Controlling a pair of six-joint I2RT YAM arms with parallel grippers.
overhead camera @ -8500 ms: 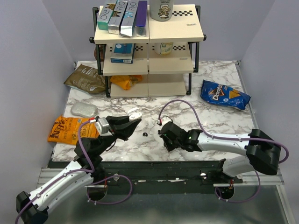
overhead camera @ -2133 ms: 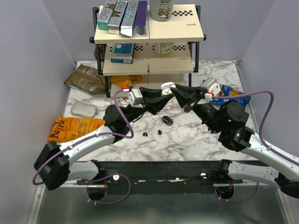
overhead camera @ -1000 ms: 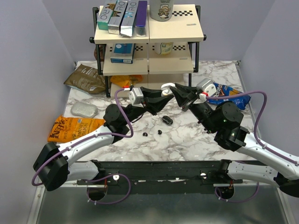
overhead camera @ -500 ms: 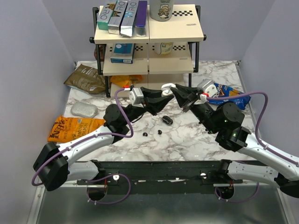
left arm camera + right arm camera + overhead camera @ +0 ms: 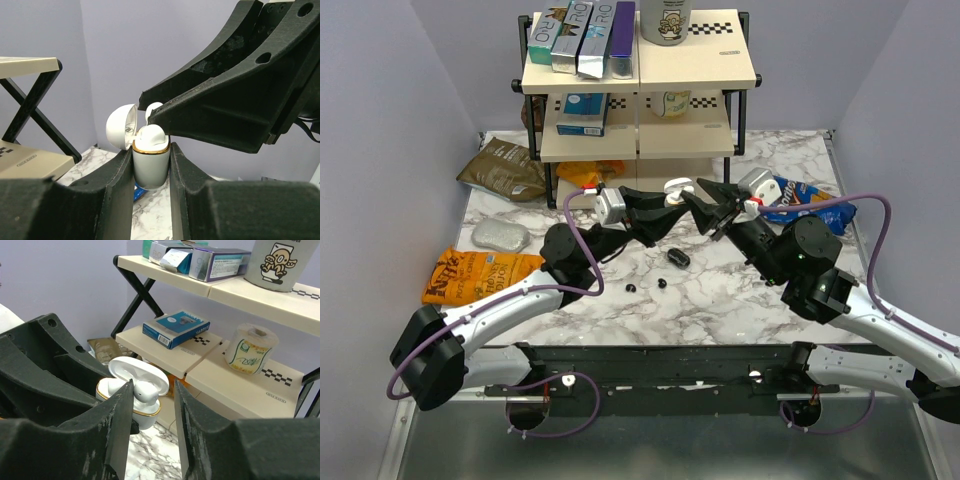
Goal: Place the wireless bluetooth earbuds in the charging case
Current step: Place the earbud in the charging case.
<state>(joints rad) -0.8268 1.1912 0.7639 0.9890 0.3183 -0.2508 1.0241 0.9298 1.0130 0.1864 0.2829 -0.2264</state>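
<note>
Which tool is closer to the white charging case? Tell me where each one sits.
Left. The left tool clamps the charging case between its fingers, lid open. The right tool faces it, fingers straddling a white earbud at its open top.

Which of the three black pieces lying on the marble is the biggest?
The oval black pod, rearmost of the three. The other two, a tiny black bit and a second bit beside it, are mere specks by comparison.

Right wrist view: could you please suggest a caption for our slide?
Right gripper straddles a white earbud in the open charging case.
</note>
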